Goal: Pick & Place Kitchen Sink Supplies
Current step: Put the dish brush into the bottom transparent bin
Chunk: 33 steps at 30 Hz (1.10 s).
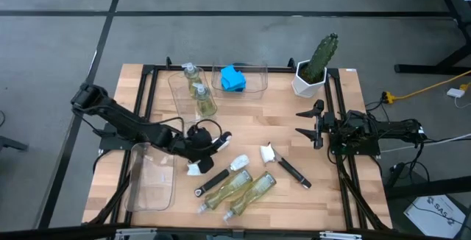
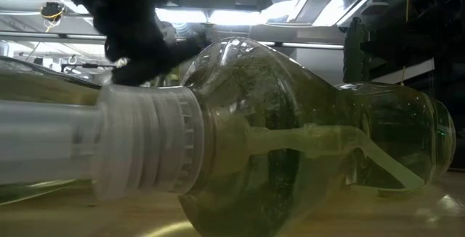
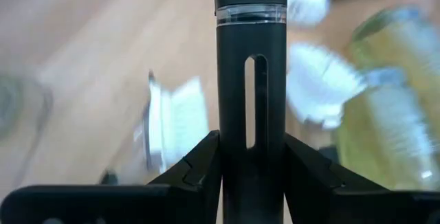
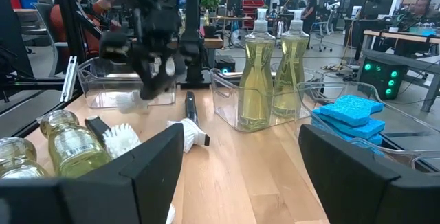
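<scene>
**Inspector:** Surface is a light wooden table [image 1: 250, 115] with a black frame, on a grey floor. Left claw?

**Assistant:** The left gripper [image 3: 252, 159] is near the table's middle, left of centre, fingers closed narrowly on the slim black handle of a dish brush [image 3: 251, 80]. The white head of that brush [image 1: 195, 169] shows just below the gripper in the high view.

**Inspector:** Around it?

**Assistant:** Just right lie a second black-handled brush with a white head [image 1: 218, 178] and 2 clear pump bottles of pale yellow-green soap [image 1: 239, 188], all on their sides. A third brush [image 1: 287, 166] lies farther right. An empty clear plastic bin [image 1: 151, 177] sits left of the gripper.

**Inspector:** Farther out?

**Assistant:** 2 upright soap bottles [image 4: 273, 69] stand in a clear bin at the far side; beside it, another clear bin [image 1: 254, 85] holds bright blue sponges [image 1: 233, 79]. A green cactus in a white pot [image 1: 315, 67] stands at the far right corner.

**Inspector:** Right claw?

**Assistant:** The right gripper [image 1: 313, 124] waits at the right edge, fingers wide, holding nothing.
</scene>
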Tool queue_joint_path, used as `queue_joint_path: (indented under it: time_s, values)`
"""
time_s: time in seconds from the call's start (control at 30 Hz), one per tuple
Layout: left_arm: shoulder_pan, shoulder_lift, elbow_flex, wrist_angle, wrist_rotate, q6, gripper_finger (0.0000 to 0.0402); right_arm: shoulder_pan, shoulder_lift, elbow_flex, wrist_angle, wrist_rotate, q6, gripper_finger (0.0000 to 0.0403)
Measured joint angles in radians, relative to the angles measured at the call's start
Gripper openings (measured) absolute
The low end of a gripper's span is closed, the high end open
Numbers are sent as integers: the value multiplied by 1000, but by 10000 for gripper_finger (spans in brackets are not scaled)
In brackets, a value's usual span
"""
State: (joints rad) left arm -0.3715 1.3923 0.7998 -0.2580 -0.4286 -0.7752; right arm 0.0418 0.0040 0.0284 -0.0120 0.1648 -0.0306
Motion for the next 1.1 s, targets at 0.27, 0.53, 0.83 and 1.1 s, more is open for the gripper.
queue_joint_path:
  time_s: [0.27,0.53,0.83,1.1]
  values:
    - [-101,-152,0,80,-90,133,112,0,0,0,0,0,0,284]
    - [-285,-300,0,73,-173,132,112,0,0,0,0,0,1,284]
    - [-482,-394,2,-237,-202,-260,112,0,0,0,0,0,1,284]
    - [-553,-353,2,-594,-242,-723,112,0,0,0,0,0,0,284]
